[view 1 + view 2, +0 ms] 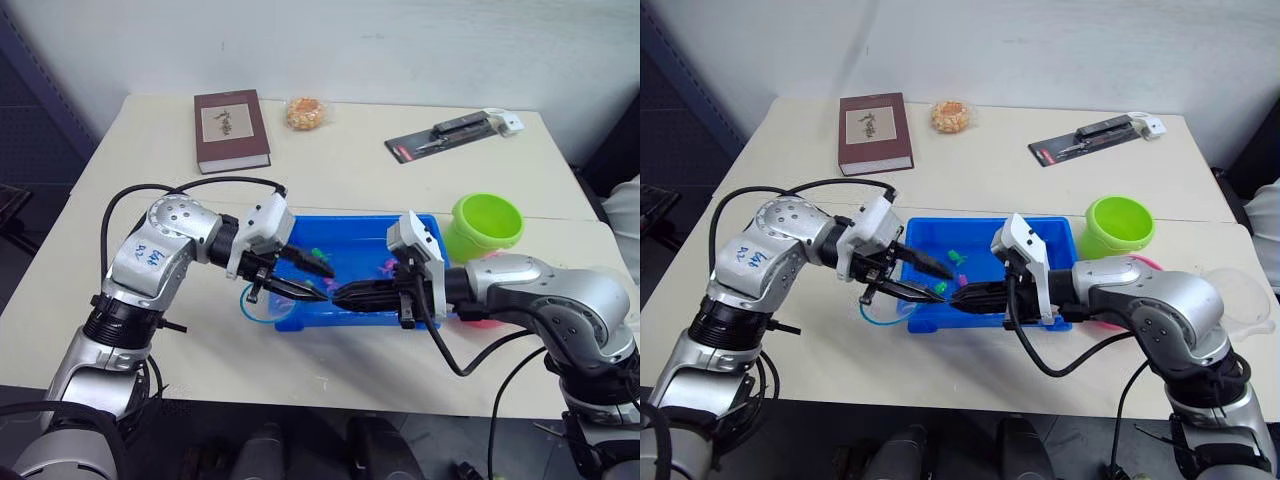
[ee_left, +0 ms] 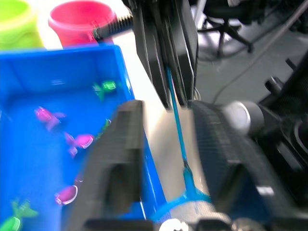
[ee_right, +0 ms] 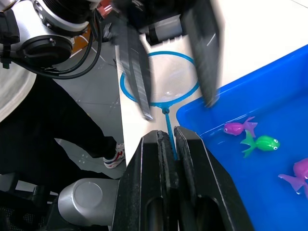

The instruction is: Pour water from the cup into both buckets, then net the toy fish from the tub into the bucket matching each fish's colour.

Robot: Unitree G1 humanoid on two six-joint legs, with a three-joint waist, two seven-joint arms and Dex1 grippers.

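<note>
Notably, right pincer (image 3: pixel 166 139) clenched on net (image 3: pixel 160 79) handle; left pincer (image 2: pixel 166 139) released, straddling it

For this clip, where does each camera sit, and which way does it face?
Left eye view: head, looking down; both arms over the tub.
Right eye view: same scene, shifted sideways.
Left wrist view: between the open left gripper, toward the right gripper's fingers shut on the net; fish, buckets.
Right wrist view: along the right gripper, facing the left gripper's fingers.
Wrist views share net and tub.
</note>
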